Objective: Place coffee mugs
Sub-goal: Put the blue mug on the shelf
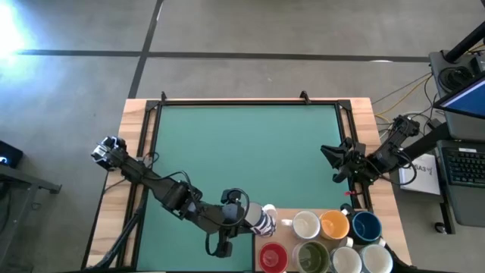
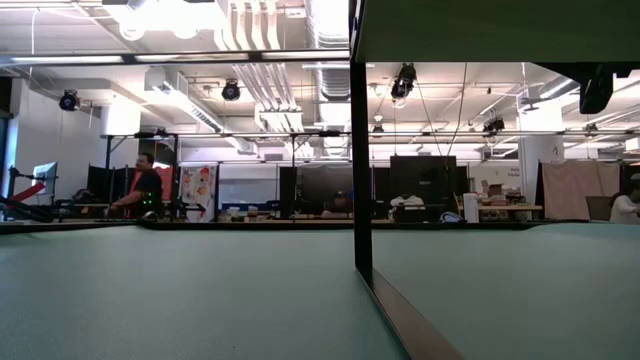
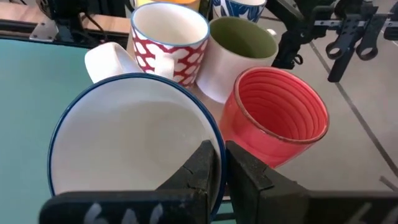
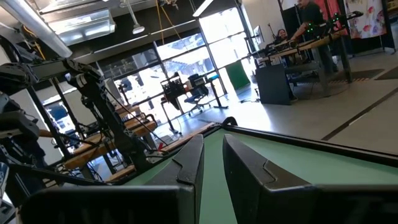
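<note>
My left gripper (image 1: 256,220) is at the table's near edge, shut on a white mug with a blue rim (image 3: 134,134) and a blue-patterned wall (image 1: 264,220). Just right of it stands the cluster: red mug (image 1: 273,257), olive-inside mug (image 1: 312,256), white mug (image 1: 306,224), orange mug (image 1: 334,224), dark blue mug (image 1: 366,225) and two white mugs (image 1: 346,260), (image 1: 377,259). In the left wrist view the red mug (image 3: 280,115) stands right beside the held one. My right gripper (image 1: 333,163) waits over the table's right side, open by a narrow gap (image 4: 212,155). My left gripper pinches the blue-rimmed mug by its rim (image 3: 219,138), on the side next to the red mug. One finger (image 3: 202,171) is inside the cup and the other finger (image 3: 249,180) is outside its wall. Whether the mug's base is on the table, I cannot tell.
A mug with a red pattern (image 3: 169,40) and a white handle (image 3: 106,59) lie just beyond the held mug. The green mat (image 1: 242,152) stretches toward the far and left edges. A dark upright post (image 2: 360,150) blocks the low view's middle. People are in the room behind.
</note>
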